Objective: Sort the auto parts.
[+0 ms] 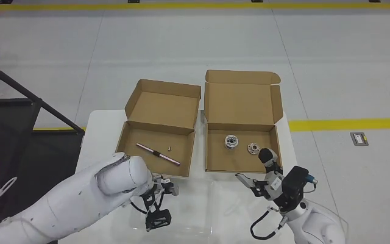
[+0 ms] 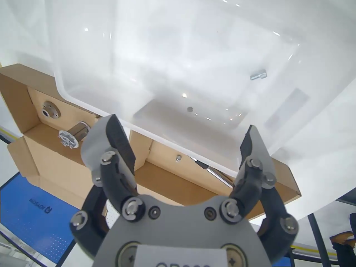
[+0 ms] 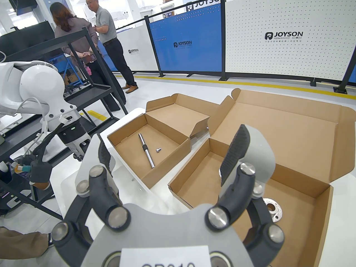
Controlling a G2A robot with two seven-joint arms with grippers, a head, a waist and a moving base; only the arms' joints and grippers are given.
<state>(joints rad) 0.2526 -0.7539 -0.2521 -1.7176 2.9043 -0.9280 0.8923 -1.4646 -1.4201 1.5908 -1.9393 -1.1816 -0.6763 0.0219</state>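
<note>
Left tool (image 2: 183,134) was spread wide and empty, low over the bench (image 1: 97,131). A clear bin (image 2: 83,56) sat right ahead of its fingers. One small metal block (image 2: 258,74) lay in the bin, farther in from the tool. On the near side of the bin, by that tool's fingers, was the left box (image 1: 183,155), lid flipped back. A metal rod (image 1: 157,153) lay slanted on the box floor, with a small bolt (image 1: 168,147) just beside it, not touching. The right box (image 1: 241,165) was next to it, also open. It held a round toothed part (image 1: 230,141) and a flange (image 1: 252,147), near each other but apart. Right tool (image 3: 172,143) was spread and empty, at the near edge of the right box. The flange lay close under one of its fingers (image 3: 236,154), and the toothed part was mostly hidden behind that finger. The rod box was ahead of this tool, off toward its other finger.
</note>
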